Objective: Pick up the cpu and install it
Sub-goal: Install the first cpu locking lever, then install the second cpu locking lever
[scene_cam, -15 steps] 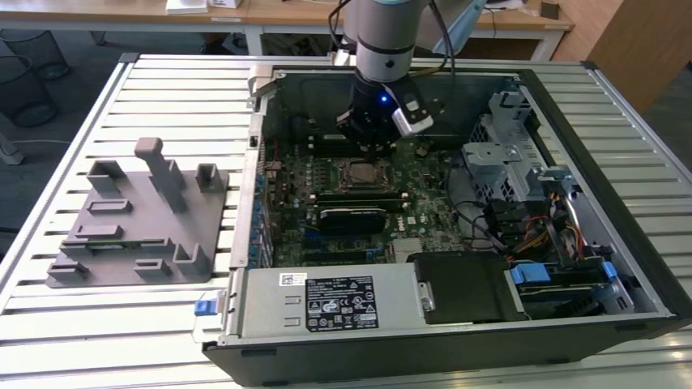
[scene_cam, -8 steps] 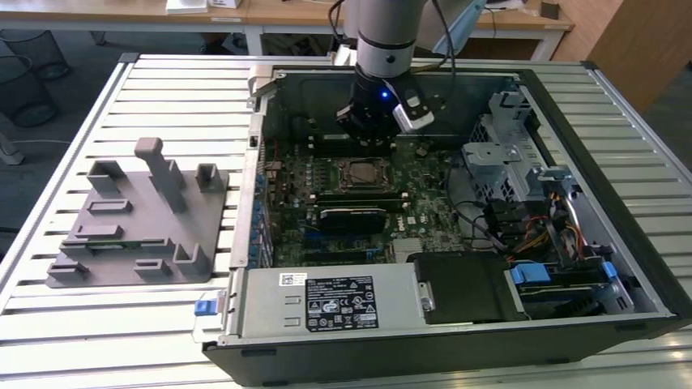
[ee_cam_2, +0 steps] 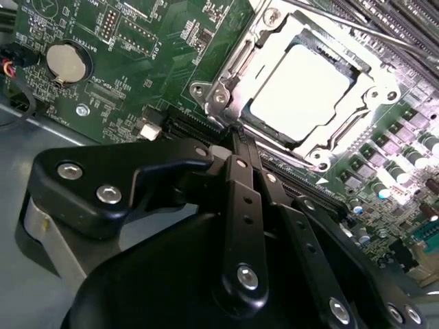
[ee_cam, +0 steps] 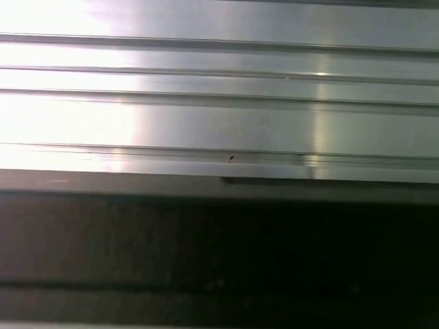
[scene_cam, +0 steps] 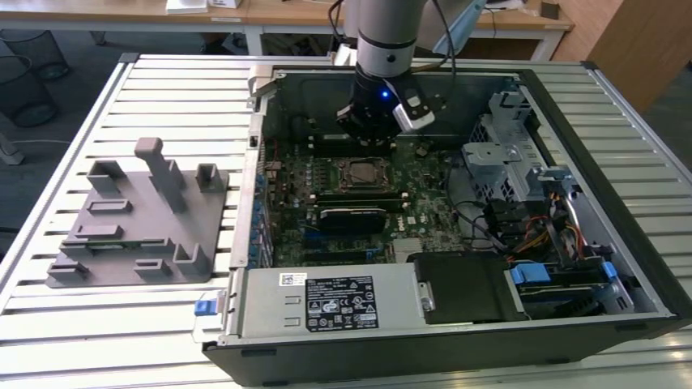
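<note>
Looking down at the open computer case (scene_cam: 454, 211) lying on its side on the slatted metal desk (scene_cam: 162, 89), with the arm reaching in from the far side. The claw (scene_cam: 365, 136) hangs inside the case, just past the far edge of the socket frame (scene_cam: 360, 171) on the green motherboard (scene_cam: 313, 174).

In the second wrist view the cpu (ee_cam_2: 300, 91) is already sitting flat in the socket, silvery-white top facing up, with the metal frame (ee_cam_2: 226, 86) closed down around its rim. It's square, so no real long axis to speak of; its edges line up with the frame, and in that picture the whole thing looks turned diagonally, one corner aimed toward the claw. The claw (ee_cam_2: 239, 137) has its two black fingers (ee_cam_2: 241, 179) drawn together to a narrow tip with nothing between them, right beside the near corner of the frame. Can't tell if the tip actually touches the metal.

A round coin battery (ee_cam_2: 68, 62) sits on the board, well off to one side of the socket.

Out on the desk at the exterior view's left is the grey plastic fixture (scene_cam: 135, 223) with its upright posts, well apart from the claw.
</note>
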{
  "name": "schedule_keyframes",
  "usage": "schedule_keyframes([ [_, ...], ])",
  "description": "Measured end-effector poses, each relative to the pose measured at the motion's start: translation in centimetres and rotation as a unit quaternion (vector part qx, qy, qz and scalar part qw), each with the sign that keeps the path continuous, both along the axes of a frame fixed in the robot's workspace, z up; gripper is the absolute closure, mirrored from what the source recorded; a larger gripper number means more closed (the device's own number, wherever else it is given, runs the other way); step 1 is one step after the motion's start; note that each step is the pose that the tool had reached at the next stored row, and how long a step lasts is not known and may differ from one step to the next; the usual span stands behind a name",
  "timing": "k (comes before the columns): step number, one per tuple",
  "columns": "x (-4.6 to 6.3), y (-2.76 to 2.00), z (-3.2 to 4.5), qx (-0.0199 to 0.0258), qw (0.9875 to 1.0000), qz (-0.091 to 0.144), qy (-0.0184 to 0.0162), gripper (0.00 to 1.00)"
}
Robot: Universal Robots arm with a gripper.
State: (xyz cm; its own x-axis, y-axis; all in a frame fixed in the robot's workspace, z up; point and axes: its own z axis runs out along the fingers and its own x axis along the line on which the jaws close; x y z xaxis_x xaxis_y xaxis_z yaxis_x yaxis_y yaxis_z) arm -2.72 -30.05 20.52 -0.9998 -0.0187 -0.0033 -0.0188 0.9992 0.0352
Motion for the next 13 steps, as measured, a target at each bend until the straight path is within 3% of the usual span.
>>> schedule_keyframes([
  [13, 0.0, -0.36, 0.0, 0.0, 1.0, 0.0, 0.0, 0.89],
])
